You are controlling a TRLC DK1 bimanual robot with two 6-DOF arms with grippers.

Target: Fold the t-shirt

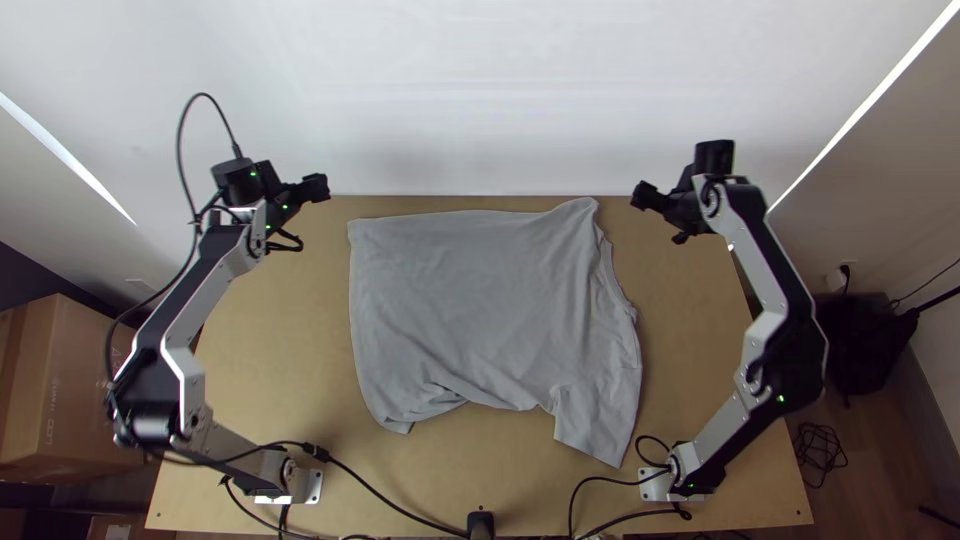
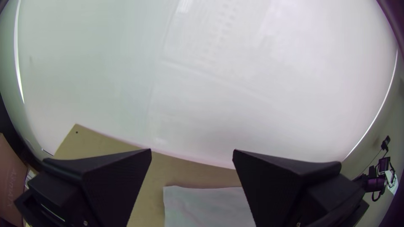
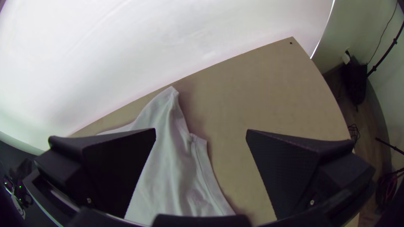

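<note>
T-shirt (image 1: pixel 480 300) spread on table (image 1: pixel 280 350); black cable (image 1: pixel 371 489) nearby; box (image 1: pixel 75 390) alongside.

Shining bright in the top view, nearly whiting out across the wall (image 1: pixel 480 100) and burning in thin strips of light (image 1: pixel 870 105) along both its slanting sides. Falling softly and evenly over the table (image 1: pixel 280 350), but sinking into gloom on the floor (image 1: pixel 870 470) at the right. Glinting green in tiny points on both arms (image 1: pixel 210 285). Catching a small glare high on the wall in the left wrist view. Casting soft-edged shadows beside the t-shirt (image 1: pixel 480 300) in both wrist views. Bowing the wall's bright strips and the table's edges there too, and darkening towards the corners.
</note>
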